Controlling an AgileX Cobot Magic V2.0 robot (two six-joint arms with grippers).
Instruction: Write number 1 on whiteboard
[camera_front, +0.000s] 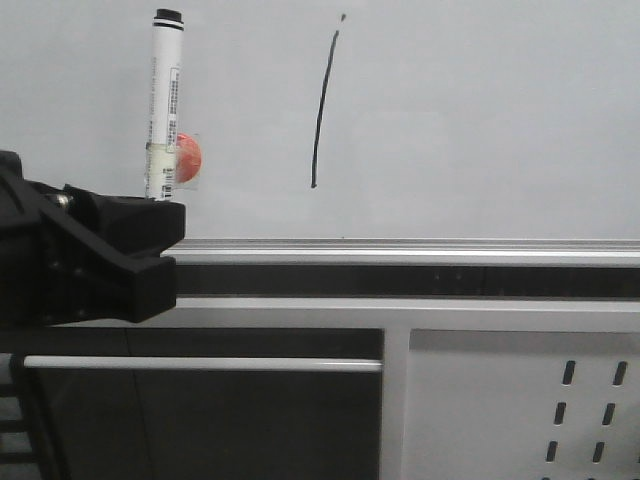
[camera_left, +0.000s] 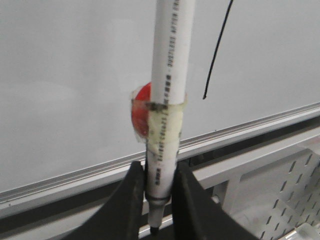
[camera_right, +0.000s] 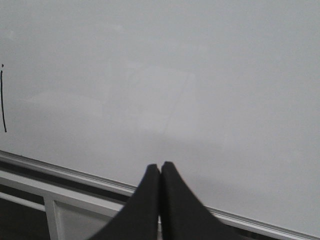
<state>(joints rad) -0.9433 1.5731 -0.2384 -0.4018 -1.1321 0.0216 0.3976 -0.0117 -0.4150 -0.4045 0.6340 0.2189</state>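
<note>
Already the number 1 stands on the whiteboard: a thin black stroke, close to vertical and bowed a little, with a tiny separate dot just above its top end. In the front view it sits in the upper middle of the board, its lower end well above the silver rail that edges the board below. The left wrist view shows the lower part of the stroke, and the right wrist view catches it at the very edge of the picture.

The left end effector is closed on a white marker pen, its two black fingers pressing the barrel from both sides low down. The pen stands nearly upright, with its black back end pointing up in the front view, left of the stroke and apart from it. A band of clear yellowish tape wraps the barrel and binds a small red round piece to its side; what that piece is cannot be told.

The right end effector holds nothing, its black fingers pressed together tip to tip, facing bare board.

Below the rail runs a dark gap, then a white perforated metal panel at lower right.
</note>
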